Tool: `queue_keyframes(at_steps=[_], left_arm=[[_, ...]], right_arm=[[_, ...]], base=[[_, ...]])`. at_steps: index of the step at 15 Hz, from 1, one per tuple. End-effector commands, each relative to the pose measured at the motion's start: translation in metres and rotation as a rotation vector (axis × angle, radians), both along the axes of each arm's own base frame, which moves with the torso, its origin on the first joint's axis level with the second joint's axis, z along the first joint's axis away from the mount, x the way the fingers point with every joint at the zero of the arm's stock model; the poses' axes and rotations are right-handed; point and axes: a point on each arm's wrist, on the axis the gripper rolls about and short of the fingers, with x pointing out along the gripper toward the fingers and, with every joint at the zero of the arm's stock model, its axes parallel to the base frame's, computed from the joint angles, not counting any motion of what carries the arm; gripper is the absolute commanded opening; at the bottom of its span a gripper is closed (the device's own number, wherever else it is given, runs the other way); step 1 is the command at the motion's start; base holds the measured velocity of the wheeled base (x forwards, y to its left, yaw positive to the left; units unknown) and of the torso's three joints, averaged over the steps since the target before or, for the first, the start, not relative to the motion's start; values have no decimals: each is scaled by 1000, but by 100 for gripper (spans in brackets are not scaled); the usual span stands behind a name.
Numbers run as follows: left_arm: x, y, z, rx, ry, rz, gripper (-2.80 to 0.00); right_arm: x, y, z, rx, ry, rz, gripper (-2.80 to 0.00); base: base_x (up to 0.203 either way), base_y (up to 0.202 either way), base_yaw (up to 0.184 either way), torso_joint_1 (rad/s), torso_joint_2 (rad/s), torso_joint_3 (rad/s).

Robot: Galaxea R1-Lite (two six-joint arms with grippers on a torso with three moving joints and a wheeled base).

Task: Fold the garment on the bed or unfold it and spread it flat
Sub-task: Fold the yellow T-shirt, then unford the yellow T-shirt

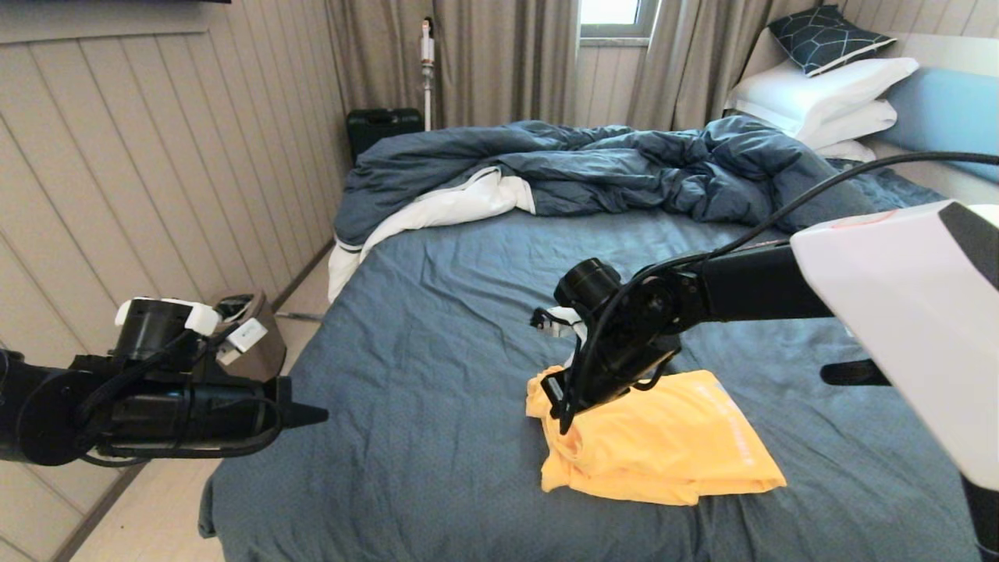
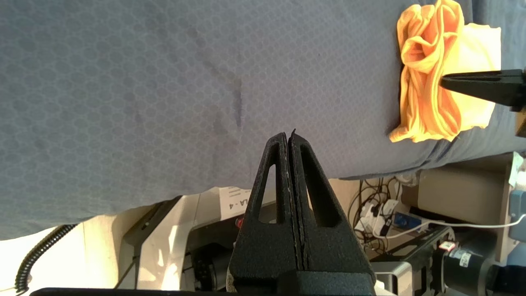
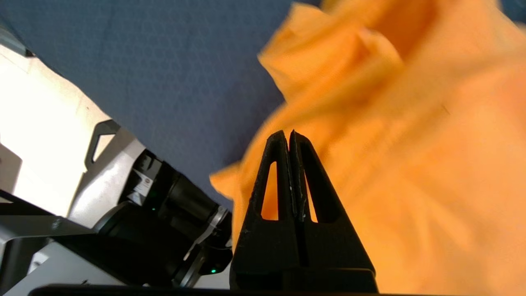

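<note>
One garment (image 1: 663, 449) lies on one bed (image 1: 437, 312), with two arms in view. Also there: one rumpled dark blue duvet (image 1: 593, 168) across the far part of the bed, a stack of white pillows (image 1: 827, 97) at about 1 o'clock with one dark patterned cushion (image 1: 827, 35) on top.

The garment is a bright yellow T-shirt, folded into a rough rectangle with several layers showing along its near edge. Its left end is bunched into loose ruffles, and a faint pale print runs along the right side. It sits on the blue-grey sheet toward the near edge of the bed, at about 5 o'clock from the bed's middle.

The right gripper (image 1: 563, 425) reaches in from 3 o'clock, its forearm angled downward, tips pointing down at the bunched left end of the shirt. Its fingers (image 3: 283, 164) are pressed together; the right wrist view shows no cloth between them.

The left gripper (image 1: 312, 416) hangs angled downward off the bed's left side at about 8 o'clock, pointing toward the bed, well apart from the shirt. Its fingers (image 2: 279, 164) are also pressed together, holding nothing.
</note>
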Motion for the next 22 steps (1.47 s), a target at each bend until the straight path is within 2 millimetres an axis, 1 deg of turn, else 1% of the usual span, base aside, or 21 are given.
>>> queue_keyframes(at_steps=[1,2,3,4,6,7,9,10,11,12,14,15,16,17,18,19,21,22], left_arm=[[0,0,1,-3,-6,0,-280],[-1,0,3,-4,-13,1,-280],[-4,1,10,-5,-37,3,-280],[-12,2,24,-9,-89,8,-280],[-36,10,59,-14,-222,30,-280],[-51,14,75,-14,-281,46,-280],[-93,25,106,13,-393,76,-280],[-118,30,118,45,-448,91,-280],[-145,34,127,89,-511,114,-280],[-173,37,134,143,-575,149,-280],[-224,37,138,238,-681,219,-280],[-247,34,135,274,-711,246,-280],[-268,31,129,300,-703,260,-280],[-284,29,123,307,-644,251,-280],[-298,26,124,292,-623,207,-280],[-312,26,121,268,-638,143,-280],[-335,27,106,247,-669,86,-280],[-340,27,93,247,-664,83,-280]], right_arm=[[-11,-13,20,21,-25,-23,-280],[-16,-24,31,33,-45,-48,-280],[-24,-38,48,50,-81,-75,-280],[-38,-55,70,71,-130,-103,-280],[-77,-92,112,110,-237,-165,-280],[-99,-111,129,125,-293,-202,-280],[-155,-148,157,149,-422,-282,-280],[-184,-162,164,155,-479,-313,-280],[-215,-174,168,154,-527,-337,-280],[-246,-183,168,149,-571,-357,-280],[-303,-196,159,115,-670,-394,-280],[-328,-200,150,84,-724,-416,-280],[-351,-204,139,47,-774,-439,-280],[-368,-206,127,12,-807,-456,-280],[-382,-208,114,-21,-814,-468,-280],[-392,-209,101,-42,-805,-476,-280],[-406,-211,70,-56,-804,-490,-280],[-406,-211,52,-61,-788,-499,-280]], base=[[0,0,0,0,0,0],[0,0,0,0,0,0],[0,0,0,0,0,0],[0,0,0,0,0,0],[0,0,0,0,0,0],[0,0,0,0,0,0],[0,0,0,0,0,0],[0,0,0,0,0,0],[0,0,0,0,0,0],[0,0,0,0,0,0],[0,0,0,0,0,0],[0,0,0,0,0,0],[0,0,0,0,0,0],[0,0,0,0,0,0],[0,0,0,0,0,0],[0,0,0,0,0,0],[0,0,0,0,0,0],[0,0,0,0,0,0]])
